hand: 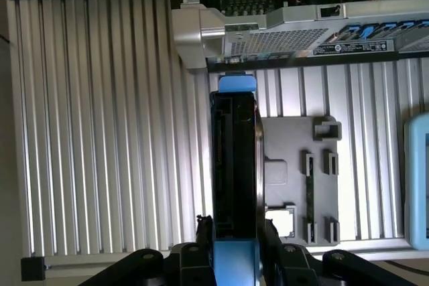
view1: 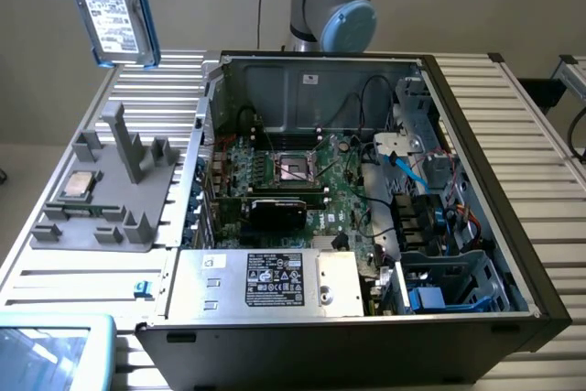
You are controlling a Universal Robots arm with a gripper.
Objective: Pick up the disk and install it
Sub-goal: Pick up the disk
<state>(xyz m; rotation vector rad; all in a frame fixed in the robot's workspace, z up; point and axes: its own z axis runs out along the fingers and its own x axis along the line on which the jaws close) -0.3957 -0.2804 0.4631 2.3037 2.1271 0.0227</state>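
The disk (view1: 114,11), a grey metal drive with a white label and blue side rails, hangs high in the air at the exterior view's upper left, over the ribbed table beside the open computer case (view1: 220,107). In the wrist view I see the disk (hand: 234,159) edge-on with a blue tab at its far end. My gripper (hand: 234,232) is shut on it, one dark finger (hand: 203,229) against each flat side. Below the disk lies the grey fixture plate (hand: 301,179).
The grey fixture plate (view1: 101,199) holds upright posts and a small square CPU chip (view1: 78,187). Inside the case are the motherboard (view1: 293,171), a silver power supply (view1: 265,281) and a drive cage (view1: 449,286) with blue cables. A light-blue-framed touchscreen (view1: 50,354) sits at the front corner.
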